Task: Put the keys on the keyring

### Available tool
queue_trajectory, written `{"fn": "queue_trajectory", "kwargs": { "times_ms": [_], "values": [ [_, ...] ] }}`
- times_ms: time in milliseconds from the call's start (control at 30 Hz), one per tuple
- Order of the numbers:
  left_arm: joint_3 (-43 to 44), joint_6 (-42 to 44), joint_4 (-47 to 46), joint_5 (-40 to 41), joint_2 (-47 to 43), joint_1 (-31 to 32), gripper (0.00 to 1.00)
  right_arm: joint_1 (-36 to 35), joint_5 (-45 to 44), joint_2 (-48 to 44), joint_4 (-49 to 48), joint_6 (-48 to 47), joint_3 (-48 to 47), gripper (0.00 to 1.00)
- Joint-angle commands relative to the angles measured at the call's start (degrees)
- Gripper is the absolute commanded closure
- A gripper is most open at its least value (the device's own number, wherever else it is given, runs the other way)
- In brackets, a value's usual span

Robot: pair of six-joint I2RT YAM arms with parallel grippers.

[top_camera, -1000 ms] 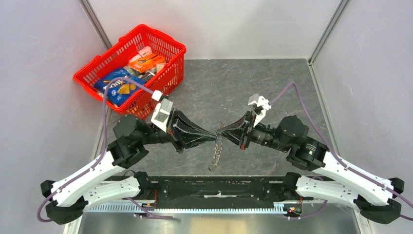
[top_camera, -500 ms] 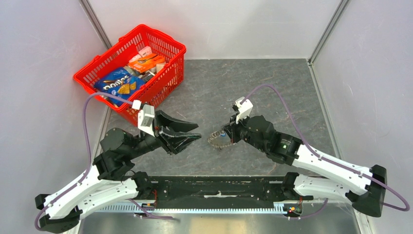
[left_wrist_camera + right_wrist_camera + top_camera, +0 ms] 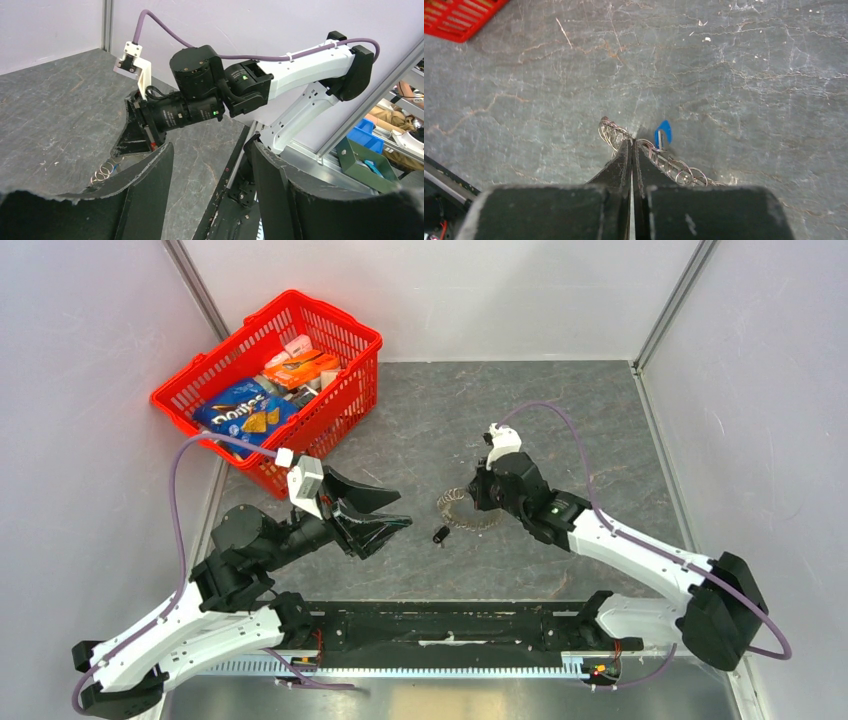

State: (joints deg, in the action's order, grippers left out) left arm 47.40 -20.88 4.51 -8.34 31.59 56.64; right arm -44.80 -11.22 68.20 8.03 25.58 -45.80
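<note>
The grey surface fills the top view, with a red basket at its upper left. Left of centre, the left arm's fingers stand wide apart and hold nothing. Just right of centre, the right arm's fingers are closed to a sliver on the keys, a silvery coil hanging above the surface. The blue-headed key lies against the coil, right of the tips. To thread well, I judge the right should keep the coil clear and hold it steady while the left closes on one ring only, not the whole bunch.
</note>
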Motion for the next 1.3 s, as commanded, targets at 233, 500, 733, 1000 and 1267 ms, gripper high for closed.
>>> {"fn": "queue_trajectory", "kwargs": {
  "times_ms": [233,500,733,1000,1267],
  "values": [
    [0.2,1.9,0.4,1.8,0.3,0.0,0.34,6.8,0.6,11.3,-0.7,2.6,-5.0,0.95],
    [0.3,2.5,0.5,2.3,1.0,-0.1,0.34,10.0,1.7,17.2,-2.4,2.3,-8.0,0.88],
    [0.4,3.2,1.0,3.0,1.3,0.0,0.34,10.7,-0.5,16.3,-3.0,1.6,-9.5,0.5],
    [2.0,4.5,3.8,5.0,0.6,0.0,0.31,10.9,-1.7,10.6,0.2,-0.5,-11.5,0.11],
    [6.5,6.0,9.1,10.2,2.4,0.0,0.18,11.0,-8.6,1.9,9.6,0.4,-15.7,0.03]
  ]
}}
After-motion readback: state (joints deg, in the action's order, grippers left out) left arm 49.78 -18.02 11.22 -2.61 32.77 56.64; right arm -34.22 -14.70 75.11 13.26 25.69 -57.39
